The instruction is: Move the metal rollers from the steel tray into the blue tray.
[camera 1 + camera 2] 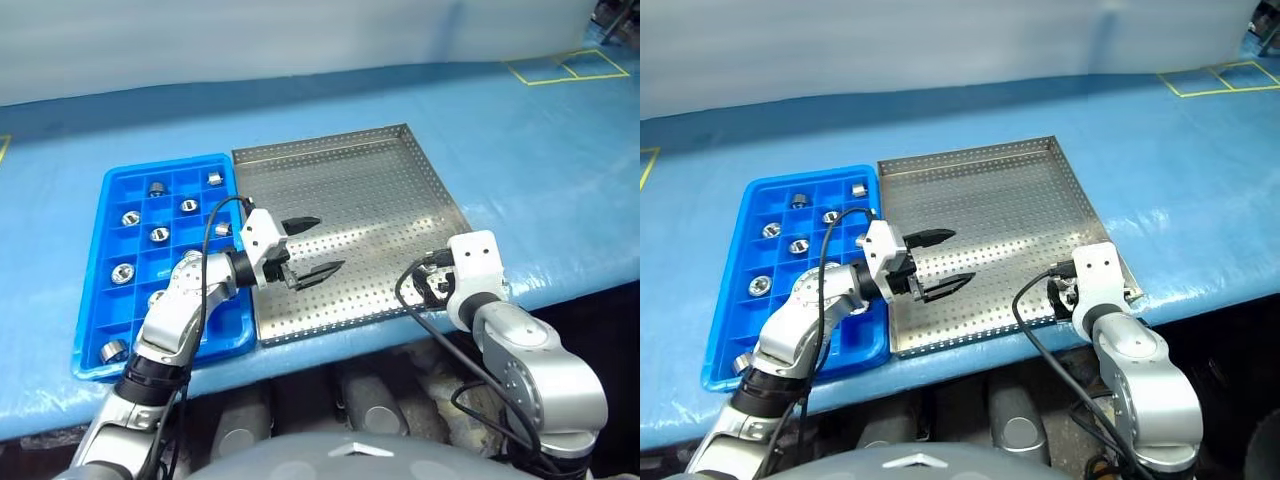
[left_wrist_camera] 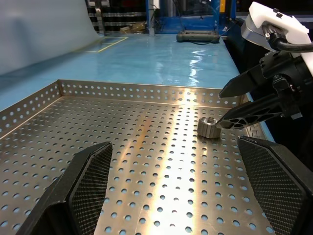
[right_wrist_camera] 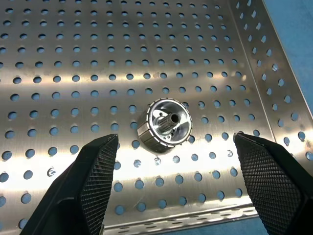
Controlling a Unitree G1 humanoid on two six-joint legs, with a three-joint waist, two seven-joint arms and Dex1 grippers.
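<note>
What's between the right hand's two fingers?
One metal roller on the steel tray, lying between the right hand's open fingers, seen in the right wrist view.

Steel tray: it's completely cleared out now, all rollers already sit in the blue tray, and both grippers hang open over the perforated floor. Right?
Not quite. One metal roller is left on the steel tray, near its corner by the right gripper; the right wrist view shows it between the open fingers, ungrasped. The other rollers do sit in the blue tray, and the left gripper is open over the floor too.
</note>
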